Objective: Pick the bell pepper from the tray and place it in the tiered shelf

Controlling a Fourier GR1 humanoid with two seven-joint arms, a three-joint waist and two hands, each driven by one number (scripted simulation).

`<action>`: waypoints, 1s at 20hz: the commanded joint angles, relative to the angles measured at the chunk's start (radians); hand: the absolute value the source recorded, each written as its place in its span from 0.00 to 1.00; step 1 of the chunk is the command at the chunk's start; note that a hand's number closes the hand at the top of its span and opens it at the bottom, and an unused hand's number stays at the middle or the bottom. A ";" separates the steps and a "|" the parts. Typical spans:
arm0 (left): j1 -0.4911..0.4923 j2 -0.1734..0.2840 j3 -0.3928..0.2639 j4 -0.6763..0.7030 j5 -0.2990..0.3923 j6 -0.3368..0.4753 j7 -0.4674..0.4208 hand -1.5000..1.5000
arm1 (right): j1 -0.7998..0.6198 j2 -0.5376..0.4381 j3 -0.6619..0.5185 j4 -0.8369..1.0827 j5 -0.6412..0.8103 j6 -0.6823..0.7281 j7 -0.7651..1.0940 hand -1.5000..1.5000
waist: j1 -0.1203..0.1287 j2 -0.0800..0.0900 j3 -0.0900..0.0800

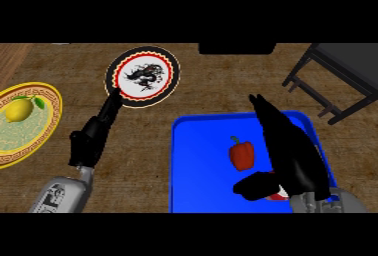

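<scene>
A red bell pepper (pixel 242 154) with a green stem lies near the middle of the blue tray (pixel 199 165). My right hand (pixel 288 150) hovers over the tray's right half, just right of the pepper, fingers straight and pointing away, thumb spread out below the pepper. The pepper is not held. The dark tiered shelf (pixel 341 75) stands at the upper right, beyond the tray. My left hand (pixel 94 135) shows at the left, fingers straight, its tips at the edge of a decorated plate.
A round plate (pixel 145 76) with a black dragon design lies at the upper middle. A yellow-rimmed plate (pixel 29 125) holding a lemon (pixel 19 110) sits at the left edge. A dark block (pixel 236 48) sits at the counter's far edge.
</scene>
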 commanded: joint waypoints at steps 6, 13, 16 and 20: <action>0.034 -0.004 0.019 -0.066 -0.020 -0.027 0.042 0.50 | -0.013 0.116 -0.031 0.072 0.077 0.072 0.098 0.00 | 0.004 0.000 0.000; -0.051 -0.064 0.042 0.070 -0.055 -0.016 -0.019 0.50 | 0.047 0.147 -0.049 0.072 0.131 0.111 0.077 0.00 | -0.005 0.001 0.000; 0.009 -0.068 0.023 0.043 -0.079 -0.023 -0.050 0.50 | 0.029 0.221 -0.040 0.179 0.186 0.077 0.046 0.00 | 0.002 0.001 0.000; 0.056 -0.047 0.034 -0.085 -0.072 -0.040 0.024 0.50 | 0.115 0.197 -0.037 0.146 0.209 0.102 0.006 0.00 | 0.003 -0.001 0.001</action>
